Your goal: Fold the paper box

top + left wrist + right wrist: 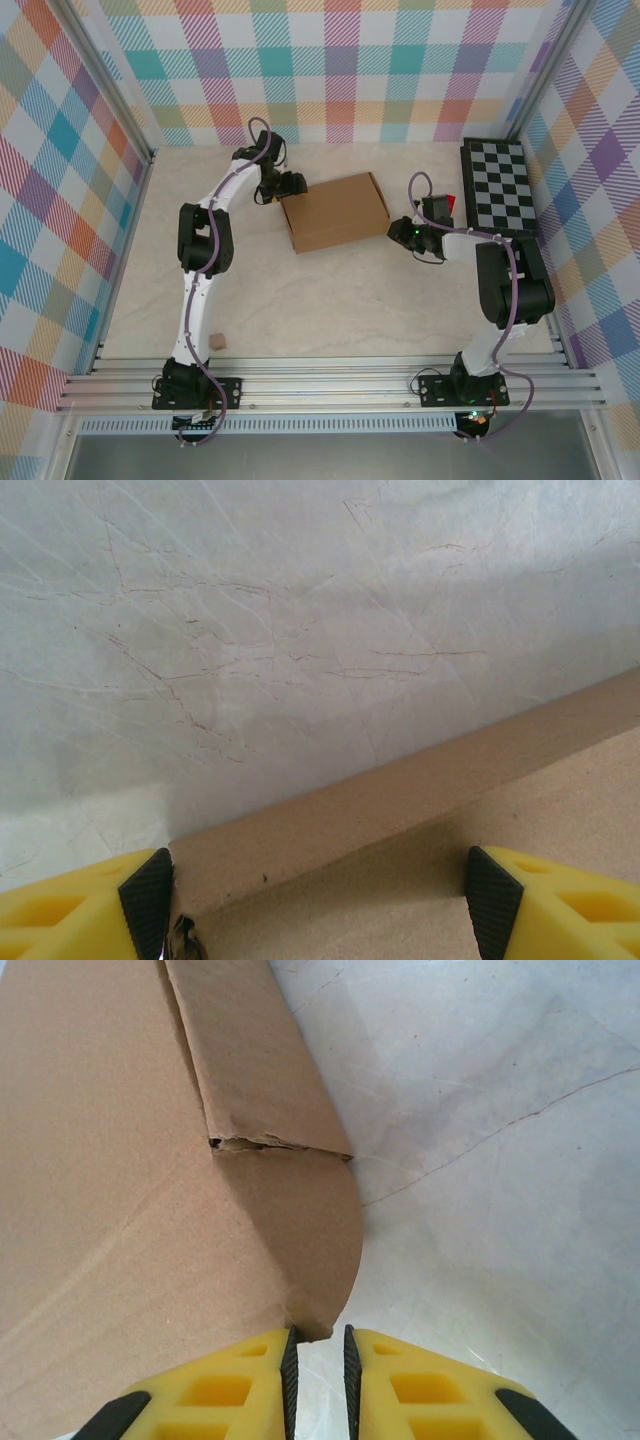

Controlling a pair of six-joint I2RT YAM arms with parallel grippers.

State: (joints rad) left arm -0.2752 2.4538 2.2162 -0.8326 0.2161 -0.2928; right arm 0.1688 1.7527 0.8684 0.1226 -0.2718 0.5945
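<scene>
On worktop (330, 310): paper box (335, 212), between the 2 arms. Left pincer (320, 905) gapes wide, straddling a box wall — likely bracing. Right pincer (317, 1370) nearly closed at the rounded flap (300, 1250) tip, probably to tuck it — actual grip, cannot tell.

The site is a robotics lab test cell. A left arm (205, 240) and a right arm (510, 280) are bolted side by side to aluminium rails (330, 385) at the near edge of a pale bench (330, 300). Aluminium posts (105, 85) frame the cell. Plaid-printed panels (340, 70) close the left, far and right sides. A black-and-white checkered board (497, 187) lies flat at the far right of the bench, beside the right panel.
</scene>
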